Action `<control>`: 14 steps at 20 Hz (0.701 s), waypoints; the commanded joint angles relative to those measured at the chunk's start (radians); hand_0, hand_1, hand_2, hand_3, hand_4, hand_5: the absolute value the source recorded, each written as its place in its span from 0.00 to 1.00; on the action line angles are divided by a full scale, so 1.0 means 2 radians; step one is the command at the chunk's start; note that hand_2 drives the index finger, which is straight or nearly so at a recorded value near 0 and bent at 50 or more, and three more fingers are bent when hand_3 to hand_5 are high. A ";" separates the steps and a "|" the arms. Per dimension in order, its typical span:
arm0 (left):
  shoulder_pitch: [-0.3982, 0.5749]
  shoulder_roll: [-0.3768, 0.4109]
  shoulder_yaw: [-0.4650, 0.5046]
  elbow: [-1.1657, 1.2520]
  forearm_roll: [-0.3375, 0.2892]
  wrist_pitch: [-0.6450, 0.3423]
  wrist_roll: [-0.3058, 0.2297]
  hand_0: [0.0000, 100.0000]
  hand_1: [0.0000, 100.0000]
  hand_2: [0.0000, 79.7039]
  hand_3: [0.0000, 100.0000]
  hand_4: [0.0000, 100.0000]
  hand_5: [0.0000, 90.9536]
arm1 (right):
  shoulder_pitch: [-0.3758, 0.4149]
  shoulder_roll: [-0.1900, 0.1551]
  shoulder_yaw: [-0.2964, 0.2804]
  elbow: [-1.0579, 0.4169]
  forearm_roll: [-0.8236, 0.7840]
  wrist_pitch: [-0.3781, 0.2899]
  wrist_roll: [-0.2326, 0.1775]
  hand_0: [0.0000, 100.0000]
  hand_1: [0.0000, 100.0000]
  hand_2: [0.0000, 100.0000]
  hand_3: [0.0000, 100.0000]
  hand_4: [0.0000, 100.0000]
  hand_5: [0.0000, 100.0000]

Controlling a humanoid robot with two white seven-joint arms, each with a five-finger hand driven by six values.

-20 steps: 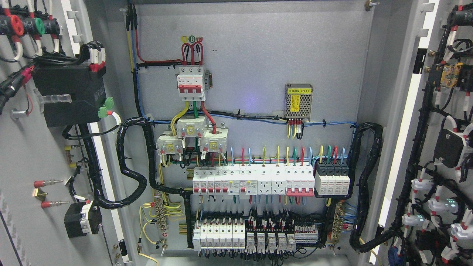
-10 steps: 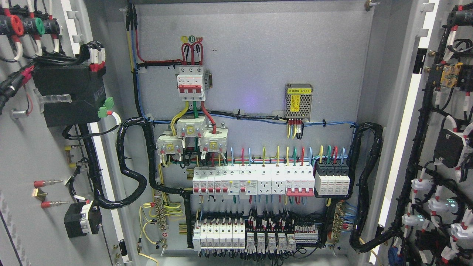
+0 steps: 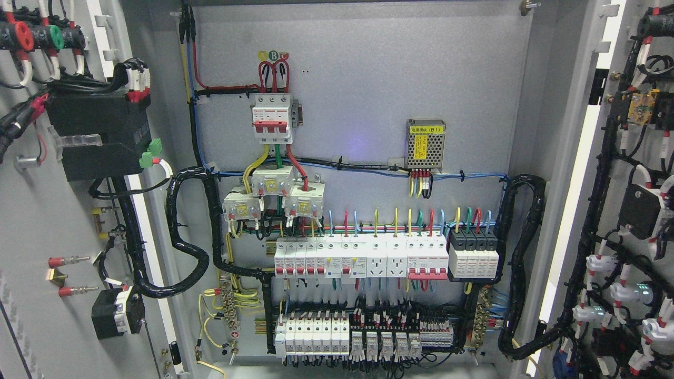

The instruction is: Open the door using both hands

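Observation:
Both doors of the grey electrical cabinet stand swung wide. The left door fills the left edge, its inner face carrying a black box, coloured terminals and a wire bundle. The right door fills the right edge, its inside lined with black cable loom and white connectors. Between them the cabinet's back panel is fully exposed. Neither of my hands nor any arm shows in the head view.
On the back panel sit a red-and-white main breaker, a perforated power supply with a yellow label, a row of white breakers and lower terminal blocks. Black conduit loops run down both sides.

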 commanded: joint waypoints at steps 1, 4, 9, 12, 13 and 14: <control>-0.005 0.001 0.024 -0.001 0.014 -0.010 0.000 0.00 0.00 0.00 0.00 0.04 0.00 | -0.001 -0.030 -0.017 0.001 -0.014 -0.002 0.001 0.00 0.00 0.00 0.00 0.00 0.00; -0.005 0.005 0.030 -0.001 0.022 -0.011 0.001 0.00 0.00 0.00 0.00 0.04 0.00 | 0.000 -0.028 -0.016 0.001 -0.016 -0.004 0.002 0.00 0.00 0.00 0.00 0.00 0.00; -0.005 0.008 0.039 -0.001 0.034 -0.012 0.001 0.00 0.00 0.00 0.00 0.04 0.00 | 0.003 -0.026 -0.017 0.003 -0.031 -0.020 0.002 0.00 0.00 0.00 0.00 0.00 0.00; -0.005 0.014 0.047 0.000 0.045 -0.012 0.001 0.00 0.00 0.00 0.00 0.04 0.00 | 0.003 -0.026 -0.017 0.004 -0.035 -0.029 0.002 0.00 0.00 0.00 0.00 0.00 0.00; -0.005 0.014 0.049 0.001 0.048 -0.012 0.001 0.00 0.00 0.00 0.00 0.04 0.00 | 0.003 -0.026 -0.016 0.006 -0.035 -0.029 0.002 0.00 0.00 0.00 0.00 0.00 0.00; -0.005 0.017 0.054 0.001 0.050 -0.012 0.001 0.00 0.00 0.00 0.00 0.04 0.00 | 0.003 -0.026 -0.016 0.009 -0.035 -0.029 0.002 0.00 0.00 0.00 0.00 0.00 0.00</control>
